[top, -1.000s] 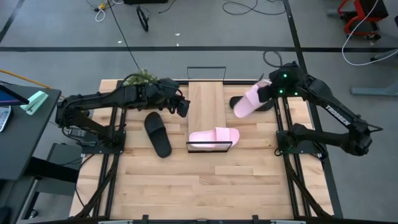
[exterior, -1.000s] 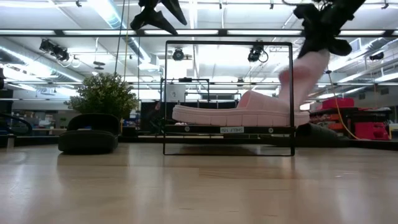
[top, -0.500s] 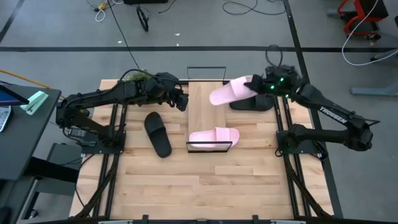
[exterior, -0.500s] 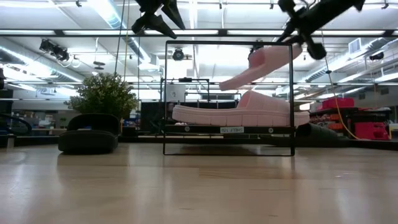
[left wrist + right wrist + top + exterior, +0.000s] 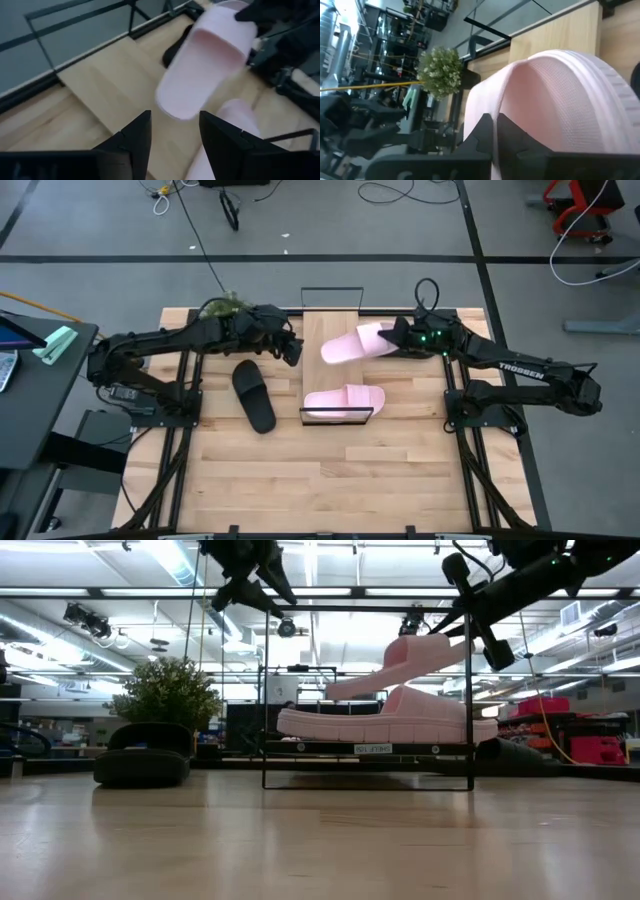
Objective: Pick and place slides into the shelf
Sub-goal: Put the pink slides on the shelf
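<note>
The shelf (image 5: 325,370) stands mid-table, and one pale pink slide (image 5: 345,397) lies on the near end of its plank top. My right gripper (image 5: 393,338) is shut on a second pink slide (image 5: 352,344), which hangs over the plank's far half. A black slide (image 5: 253,395) rests sole-down on the table left of the shelf. Another black slide (image 5: 512,754) lies right of the shelf, mostly hidden under my right arm in the high view. My left gripper (image 5: 172,140) hovers open by the shelf's far left side, with nothing between its fingers. My right gripper pinches the pink slide at its strap end (image 5: 525,125) between its two shut fingers. It comes in nearly level from the table's right. The slide is lifted clear and tilted, its free end (image 5: 335,690) lower and pointing left, above the plank and the other pink slide.
A small potted plant (image 5: 225,308) stands at the table's far left, close behind my left arm. The shelf's thin black wire frame (image 5: 266,690) rises around the plank. Bare wood tabletop (image 5: 330,470) stretches along the near side.
My right gripper has come down and toward the table's left while rolling. The pink slide, which hung heel-down beyond the shelf's right side, has swung to nearly level and now sits over the plank's far half.
</note>
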`<action>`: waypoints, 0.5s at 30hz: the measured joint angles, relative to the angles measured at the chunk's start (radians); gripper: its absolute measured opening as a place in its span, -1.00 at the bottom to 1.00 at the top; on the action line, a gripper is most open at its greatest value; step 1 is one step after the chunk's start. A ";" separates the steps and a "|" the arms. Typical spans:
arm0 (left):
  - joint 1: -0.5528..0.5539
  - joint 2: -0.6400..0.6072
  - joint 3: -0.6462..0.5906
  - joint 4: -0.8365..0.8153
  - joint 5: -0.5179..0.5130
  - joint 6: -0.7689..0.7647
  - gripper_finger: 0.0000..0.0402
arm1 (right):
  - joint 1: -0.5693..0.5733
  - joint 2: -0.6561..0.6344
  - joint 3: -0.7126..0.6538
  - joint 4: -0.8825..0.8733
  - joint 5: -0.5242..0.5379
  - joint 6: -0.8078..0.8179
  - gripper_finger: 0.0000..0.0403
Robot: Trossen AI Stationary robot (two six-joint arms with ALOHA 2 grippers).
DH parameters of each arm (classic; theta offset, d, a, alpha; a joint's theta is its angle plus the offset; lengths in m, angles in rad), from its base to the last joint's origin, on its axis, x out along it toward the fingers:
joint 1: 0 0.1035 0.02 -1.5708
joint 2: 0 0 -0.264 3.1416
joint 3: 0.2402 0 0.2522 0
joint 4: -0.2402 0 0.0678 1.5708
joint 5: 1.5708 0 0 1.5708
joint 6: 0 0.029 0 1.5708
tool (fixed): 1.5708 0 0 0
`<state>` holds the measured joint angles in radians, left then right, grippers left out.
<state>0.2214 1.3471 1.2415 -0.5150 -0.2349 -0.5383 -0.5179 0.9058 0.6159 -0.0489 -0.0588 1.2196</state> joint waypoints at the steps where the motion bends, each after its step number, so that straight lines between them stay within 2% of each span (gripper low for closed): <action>1: 0.000 -0.013 -0.034 0.038 0.018 0.000 -0.17 | 0.000 0.000 0.000 0.001 0.000 0.001 -0.97; 9: 0.000 -0.126 -0.353 0.497 0.177 0.006 -0.31 | 0.001 0.018 0.000 0.007 -0.021 0.035 -0.97; 13: 0.000 -0.159 -0.445 0.625 0.218 0.000 -0.39 | 0.002 0.049 0.000 0.024 -0.023 0.053 -0.97; 15: 0.000 -0.172 -0.459 0.631 0.233 0.001 -0.41 | 0.005 0.073 0.000 0.033 -0.023 0.076 -0.97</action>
<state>0.2214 1.1751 0.7826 0.1163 -0.0021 -0.5373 -0.5130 0.9784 0.6163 -0.0160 -0.0818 1.2957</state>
